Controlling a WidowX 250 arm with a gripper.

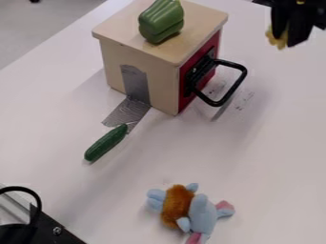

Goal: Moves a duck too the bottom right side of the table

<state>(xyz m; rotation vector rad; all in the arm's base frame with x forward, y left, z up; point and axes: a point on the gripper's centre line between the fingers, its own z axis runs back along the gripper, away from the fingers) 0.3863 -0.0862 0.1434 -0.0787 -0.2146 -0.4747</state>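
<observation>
So the black tool is up at the top right over the white counter, with a small lumpy yellow thing, looks like the duck, right at its tip. Can't tell if it's pinched tho. Plush toy with brown fuzz, pale blue limbs and pink bits lies near the bottom edge, dark green plastic cucumber further up and left.

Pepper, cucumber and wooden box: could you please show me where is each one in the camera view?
Pepper (161,24): camera view, the middle of its green side.
Cucumber (106,142): camera view, the middle of its body.
Wooden box (164,86): camera view, its pale wall, beside the grey tape.
</observation>
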